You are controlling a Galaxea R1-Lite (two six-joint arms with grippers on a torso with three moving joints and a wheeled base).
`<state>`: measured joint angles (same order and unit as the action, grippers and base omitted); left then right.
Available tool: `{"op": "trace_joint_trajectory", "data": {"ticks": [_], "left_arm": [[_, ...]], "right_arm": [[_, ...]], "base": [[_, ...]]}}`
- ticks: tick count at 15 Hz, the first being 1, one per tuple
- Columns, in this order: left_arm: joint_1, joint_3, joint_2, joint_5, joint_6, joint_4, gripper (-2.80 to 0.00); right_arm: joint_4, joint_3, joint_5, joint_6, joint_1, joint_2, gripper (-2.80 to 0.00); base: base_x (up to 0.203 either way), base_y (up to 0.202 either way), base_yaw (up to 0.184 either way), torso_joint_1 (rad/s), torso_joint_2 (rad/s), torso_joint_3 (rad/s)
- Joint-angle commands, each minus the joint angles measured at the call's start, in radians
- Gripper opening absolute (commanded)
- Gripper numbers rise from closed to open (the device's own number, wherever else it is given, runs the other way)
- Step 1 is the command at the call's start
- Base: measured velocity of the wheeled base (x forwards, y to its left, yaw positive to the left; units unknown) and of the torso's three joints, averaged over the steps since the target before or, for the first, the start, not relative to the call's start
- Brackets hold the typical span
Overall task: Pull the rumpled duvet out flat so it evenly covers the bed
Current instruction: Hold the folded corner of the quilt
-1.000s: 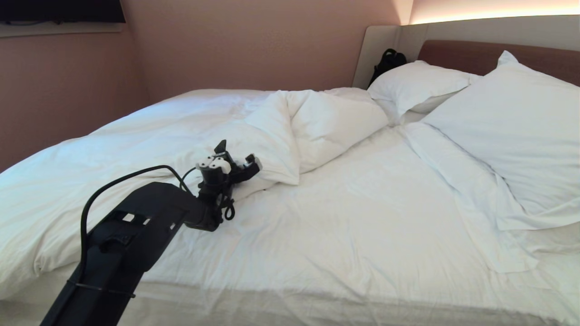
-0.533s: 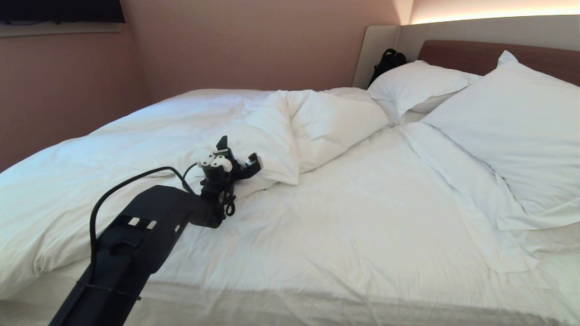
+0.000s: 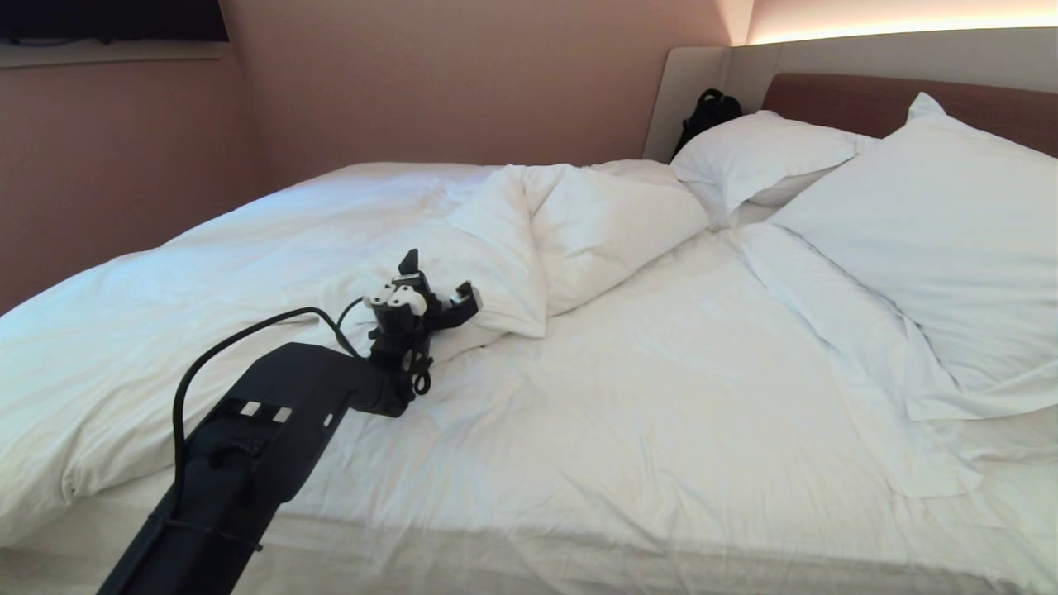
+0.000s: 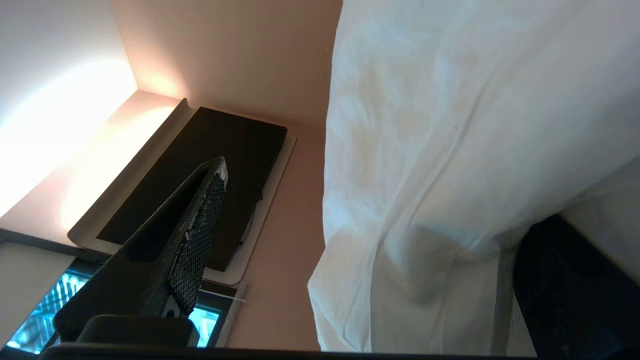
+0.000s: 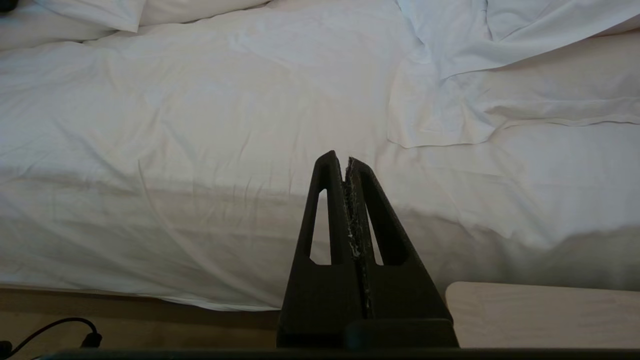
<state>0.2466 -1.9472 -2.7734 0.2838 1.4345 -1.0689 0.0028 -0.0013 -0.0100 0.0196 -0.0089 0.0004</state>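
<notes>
A thick white duvet (image 3: 273, 248) lies bunched on the left half of a wide bed (image 3: 661, 413), its near corner folded back on itself so that a puffy flap (image 3: 579, 223) points toward the head of the bed. The right half of the mattress shows only a thin, creased white sheet (image 3: 661, 397). The left gripper (image 3: 438, 285), at the end of a black arm (image 3: 248, 446) that reaches in from the lower left, sits at the edge of that folded flap with its jaws spread wide. In the left wrist view a fold of the duvet (image 4: 450, 175) hangs between the two fingers, touching or nearly touching one finger while the other finger (image 4: 195, 235) stands clear of the cloth. Two white pillows (image 3: 934, 223) lean at the head of the bed against a brown headboard (image 3: 843, 99) set in a pale padded surround, and a dark bag (image 3: 707, 111) sits in the corner behind the farther pillow. Pink walls (image 3: 413, 83) close in the room. The right gripper (image 5: 346, 165) hangs low beside the near edge of the bed, its jaws pressed together and holding nothing, with a light wooden surface (image 5: 540, 315) just beside it and a black cable (image 5: 55, 330) on the floor.
</notes>
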Motion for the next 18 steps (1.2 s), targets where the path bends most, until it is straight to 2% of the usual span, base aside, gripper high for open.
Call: {"op": "trace_joint_trajectory", "data": {"ticks": [1,18], "left_arm": [[-0.001,-0.001,-0.005,0.000,0.007,-0.009,0.00],[0.023,-0.007,-0.038,0.005,0.006,0.004,0.00]], "right_arm": [[0.000,0.000,-0.001,0.000,0.000,0.000,-2.80],[0.000,0.001,-0.001,0.000,0.000,0.001,-2.80]], "base": [[0.000,0.000,0.000,0.000,0.00,0.000],[0.000,0.000,0.000,0.000,0.00,0.000]]}}
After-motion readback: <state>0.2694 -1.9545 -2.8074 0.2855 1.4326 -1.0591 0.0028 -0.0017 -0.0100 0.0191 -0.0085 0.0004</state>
